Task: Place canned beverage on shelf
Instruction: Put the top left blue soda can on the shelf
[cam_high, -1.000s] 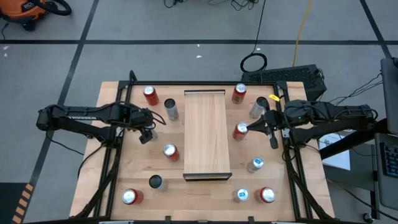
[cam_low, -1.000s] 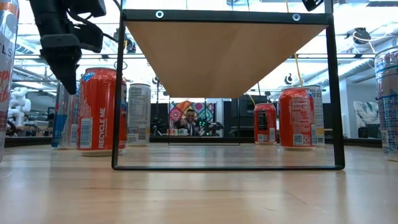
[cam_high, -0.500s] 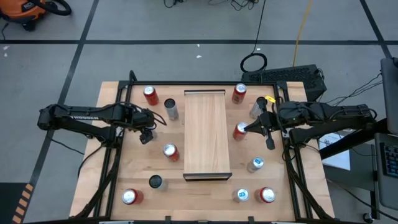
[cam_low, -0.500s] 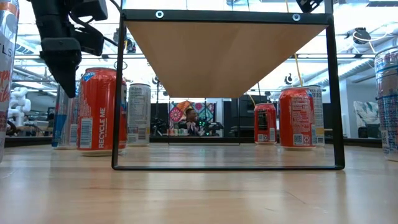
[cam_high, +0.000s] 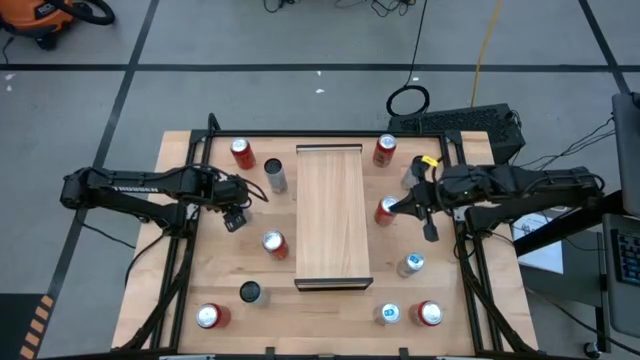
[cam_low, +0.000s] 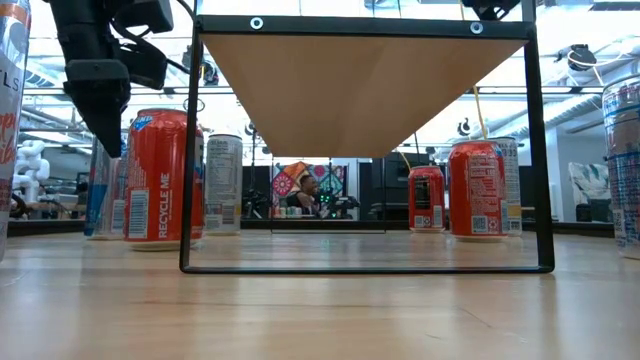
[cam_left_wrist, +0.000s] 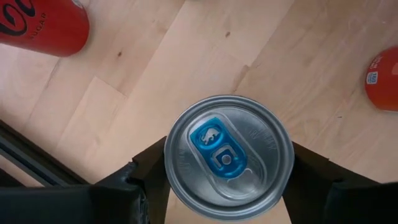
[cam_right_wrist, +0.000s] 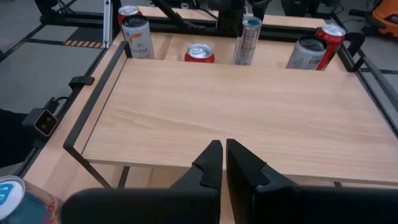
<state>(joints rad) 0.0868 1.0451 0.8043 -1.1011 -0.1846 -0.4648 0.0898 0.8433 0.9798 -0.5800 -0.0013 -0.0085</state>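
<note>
The left gripper (cam_left_wrist: 227, 186) is straddling a silver blue-tabbed can (cam_left_wrist: 227, 155) standing on the bench (cam_left_wrist: 298, 74) beside the shelf (cam_high: 330, 215), jaws narrowing around its smooth, likely slippery, dentable sides.

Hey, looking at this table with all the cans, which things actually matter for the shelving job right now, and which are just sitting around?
In the job:
- shelf
- blue-tabbed can, under the left gripper

Just lying about:
- red can nearest that gripper
- dark-topped can
- cable coil on the floor
- right gripper, shut, waiting beside the shelf
</note>
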